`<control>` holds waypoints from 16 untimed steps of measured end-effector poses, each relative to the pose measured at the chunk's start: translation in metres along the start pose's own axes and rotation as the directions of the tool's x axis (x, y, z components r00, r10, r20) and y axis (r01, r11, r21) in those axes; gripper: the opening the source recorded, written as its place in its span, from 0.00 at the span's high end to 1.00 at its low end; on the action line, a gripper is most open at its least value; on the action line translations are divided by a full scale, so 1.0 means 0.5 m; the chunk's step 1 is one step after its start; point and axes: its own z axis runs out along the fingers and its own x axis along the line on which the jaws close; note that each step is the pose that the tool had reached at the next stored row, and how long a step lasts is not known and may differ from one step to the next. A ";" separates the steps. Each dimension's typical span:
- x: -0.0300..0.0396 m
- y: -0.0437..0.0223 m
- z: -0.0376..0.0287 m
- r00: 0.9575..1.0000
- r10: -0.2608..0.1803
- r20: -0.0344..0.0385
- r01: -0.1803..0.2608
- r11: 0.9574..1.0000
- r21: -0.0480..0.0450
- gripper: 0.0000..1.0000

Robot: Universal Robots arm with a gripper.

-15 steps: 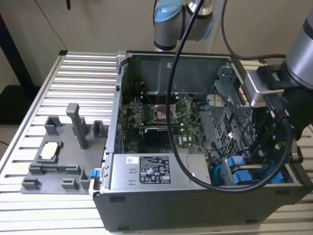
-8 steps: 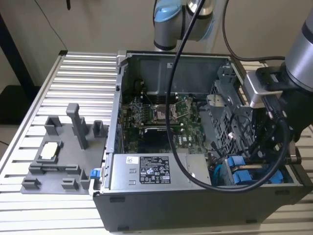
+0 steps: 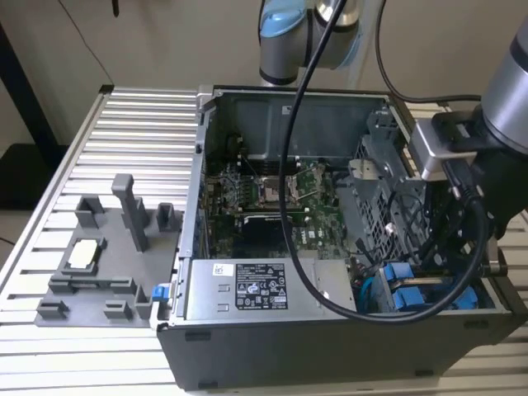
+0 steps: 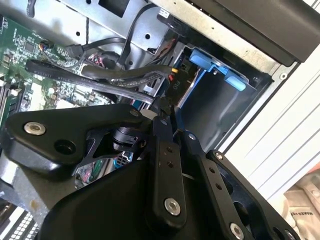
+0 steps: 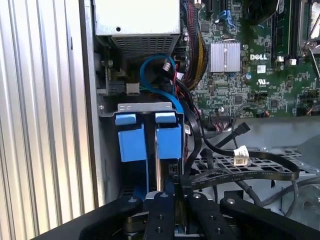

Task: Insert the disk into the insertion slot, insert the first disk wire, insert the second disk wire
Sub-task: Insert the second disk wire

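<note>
Two bright blue carriers sit side by side in the grey drive cage at the case's corner. The disk is the one in line with my gripper; the other carrier lies beside it. Both disk ends show as blue tabs in the exterior view. My gripper hangs just off the disk's end. Its black fingers converge at the tips on a small dark connector pressed toward the disk. The insertion slot itself is filled and hidden by the carriers.
A flat black cable with a white tag loops over the perforated cage beside my fingers. A blue cable arcs near the silver power-supply box. The green motherboard fills part of the case. A grey fixture stands on the ribbed table.
</note>
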 end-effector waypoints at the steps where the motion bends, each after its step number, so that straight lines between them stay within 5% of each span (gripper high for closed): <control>1: 0.000 0.000 0.000 1.000 0.000 0.000 0.000 1.000 -0.001 0.84; 16: -0.001 -0.002 -0.001 1.000 -0.008 0.003 0.008 1.000 -0.003 0.84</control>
